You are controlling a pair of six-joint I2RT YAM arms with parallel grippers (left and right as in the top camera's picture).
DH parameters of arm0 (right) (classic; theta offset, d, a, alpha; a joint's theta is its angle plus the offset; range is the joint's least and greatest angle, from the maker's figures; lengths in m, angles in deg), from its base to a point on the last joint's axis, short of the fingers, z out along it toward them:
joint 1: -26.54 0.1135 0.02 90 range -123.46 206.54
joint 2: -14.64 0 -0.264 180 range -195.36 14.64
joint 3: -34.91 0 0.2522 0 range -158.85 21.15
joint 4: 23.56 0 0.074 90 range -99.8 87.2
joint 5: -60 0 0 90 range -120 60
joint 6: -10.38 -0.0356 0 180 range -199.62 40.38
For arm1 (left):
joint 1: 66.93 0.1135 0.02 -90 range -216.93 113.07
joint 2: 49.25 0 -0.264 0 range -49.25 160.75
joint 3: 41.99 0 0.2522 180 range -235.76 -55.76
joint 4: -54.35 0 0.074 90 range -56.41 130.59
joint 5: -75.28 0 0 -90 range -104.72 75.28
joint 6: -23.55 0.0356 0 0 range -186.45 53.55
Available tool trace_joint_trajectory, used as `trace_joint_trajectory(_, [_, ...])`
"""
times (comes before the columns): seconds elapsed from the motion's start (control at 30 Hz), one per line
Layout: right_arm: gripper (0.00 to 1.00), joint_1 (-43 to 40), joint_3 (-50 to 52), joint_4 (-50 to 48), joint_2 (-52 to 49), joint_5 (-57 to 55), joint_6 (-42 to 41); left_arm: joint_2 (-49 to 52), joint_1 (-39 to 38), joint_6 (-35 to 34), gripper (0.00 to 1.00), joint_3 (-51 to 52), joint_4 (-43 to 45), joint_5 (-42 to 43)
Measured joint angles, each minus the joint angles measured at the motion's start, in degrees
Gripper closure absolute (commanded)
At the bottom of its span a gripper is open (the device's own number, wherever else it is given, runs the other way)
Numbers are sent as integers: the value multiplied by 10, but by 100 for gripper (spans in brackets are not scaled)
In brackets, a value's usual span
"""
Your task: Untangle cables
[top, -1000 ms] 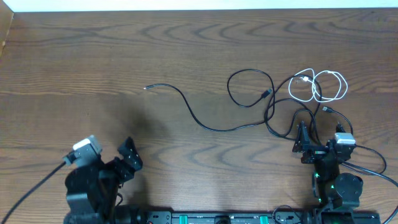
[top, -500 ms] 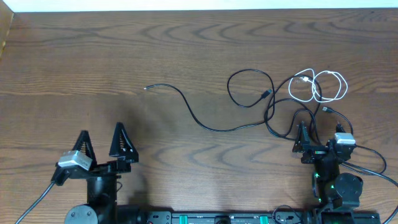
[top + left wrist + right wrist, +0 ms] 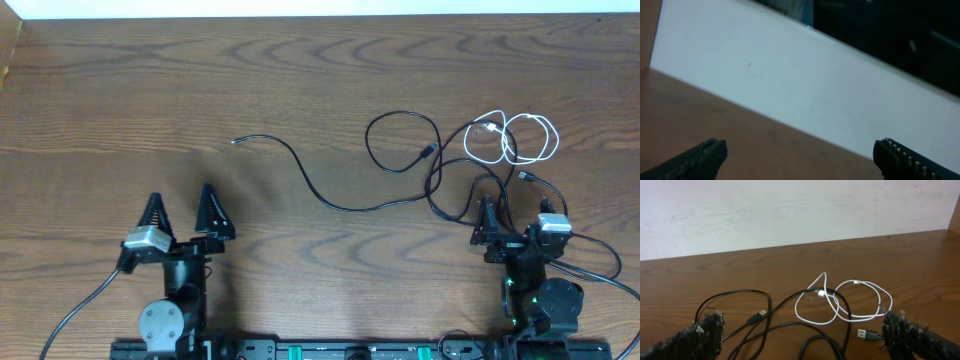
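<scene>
The cables lie at the right of the table. A white cable [image 3: 508, 142] is coiled at the far right. A long black cable [image 3: 340, 207] runs from mid-table to a tangle of black loops [image 3: 402, 113] in front of my right gripper [image 3: 490, 228]. That gripper is open and empty. In the right wrist view the white cable [image 3: 815, 323], black loops [image 3: 740, 291] and a black USB plug [image 3: 867, 334] lie between and just beyond its open fingers [image 3: 802, 340]. My left gripper [image 3: 185, 212] is open and empty, far from the cables. The left wrist view [image 3: 800, 162] shows no cable.
A white wall [image 3: 790, 90] borders the table's far edge. Thick black arm wires trail from both grippers, one at the left [image 3: 70, 310] and one at the right [image 3: 600, 250]. A black rail [image 3: 340, 350] runs along the near edge.
My left arm has swung round and moved forward; its open gripper now points toward the far edge. The right arm and the cables have not moved.
</scene>
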Motion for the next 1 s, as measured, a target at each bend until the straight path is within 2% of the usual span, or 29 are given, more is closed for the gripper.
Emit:
trace_joint_trajectory(0.1, [1, 0, 0, 0, 0, 0, 0, 0, 0, 0, 2, 24, 1, 0])
trace_joint_trajectory(0.5, [1, 0, 0, 0, 0, 0, 0, 1, 0, 28, 2, 30, -130, 3])
trace_joint_trajectory(1.0, [1, 0, 0, 0, 0, 0, 0, 1, 0, 43, 2, 27, -137, 4])
